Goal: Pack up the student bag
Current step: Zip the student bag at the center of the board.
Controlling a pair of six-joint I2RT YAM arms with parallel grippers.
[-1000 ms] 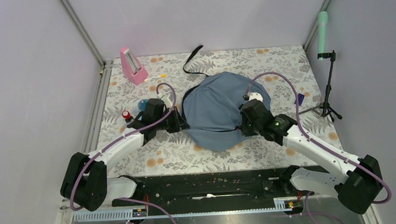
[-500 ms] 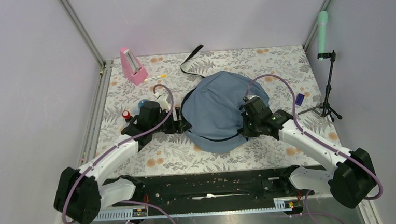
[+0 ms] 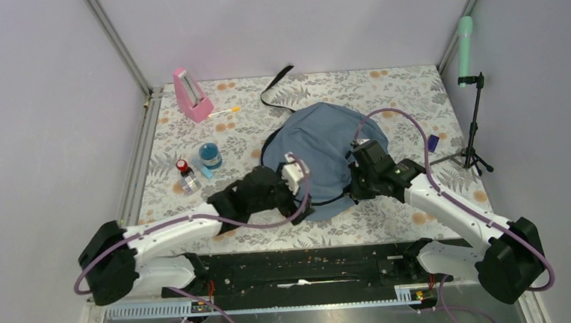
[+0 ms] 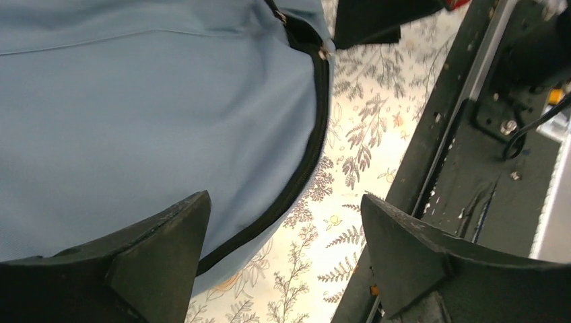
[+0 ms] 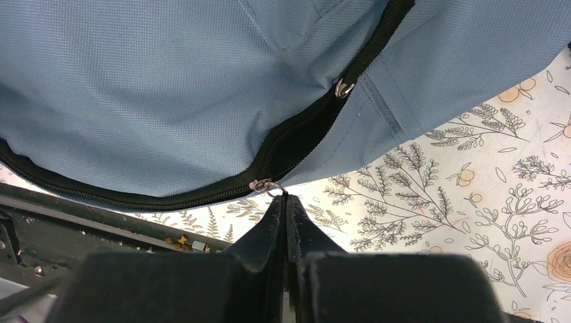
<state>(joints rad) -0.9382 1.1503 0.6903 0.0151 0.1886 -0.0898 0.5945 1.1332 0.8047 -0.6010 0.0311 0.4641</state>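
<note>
Left wrist: left claw spread wide, nothing between fingers, over near edge of student bag. Dark zipper runs along that edge. Floral desk just beyond.

Right wrist: right claw pressed together, pinching zipper pull at bag's edge. Second pull higher up, free.

Top view: bag lies flat at desk centre, one claw at each near corner. Pink metronome and blue bottle to left of bag, well apart from it.
</note>
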